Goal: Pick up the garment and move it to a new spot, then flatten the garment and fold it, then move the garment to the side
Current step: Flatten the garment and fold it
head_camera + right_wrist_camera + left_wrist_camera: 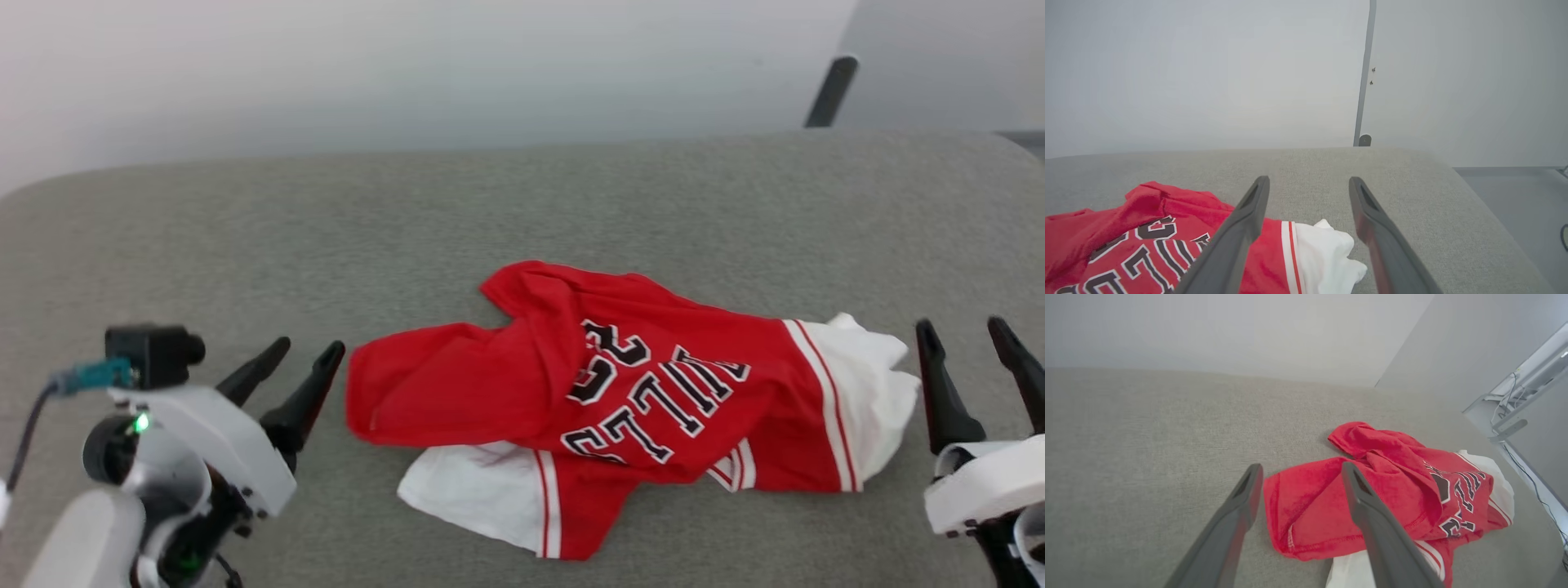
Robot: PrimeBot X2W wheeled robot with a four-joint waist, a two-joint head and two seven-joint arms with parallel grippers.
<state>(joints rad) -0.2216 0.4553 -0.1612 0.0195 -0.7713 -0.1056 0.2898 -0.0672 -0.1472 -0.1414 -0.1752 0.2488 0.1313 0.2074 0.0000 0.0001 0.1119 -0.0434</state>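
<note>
Your two grippers flank the garment (620, 392), a crumpled red jersey with white sleeves that lies near the middle of the grey fabric-topped desk (522, 212), and the pick-up looks not yet begun. To do it well, lower each pair of fingers over a free edge of cloth, take a firm bite of fabric rather than skimming the desk's cover, and close both sides together. Then raise them evenly so the shirt hangs between them instead of dragging. Your left gripper (309, 347) sits just beside the red hem at the garment's left end, fingers spread wide and empty. From its wrist camera that hem edge lies between and just beyond the two tips. Your right gripper (959, 327) stands just beside the bunched white sleeve (873, 384) at the other end, fingers equally wide apart and holding nothing. The sleeve shows low between them, apparently untouched.
</note>
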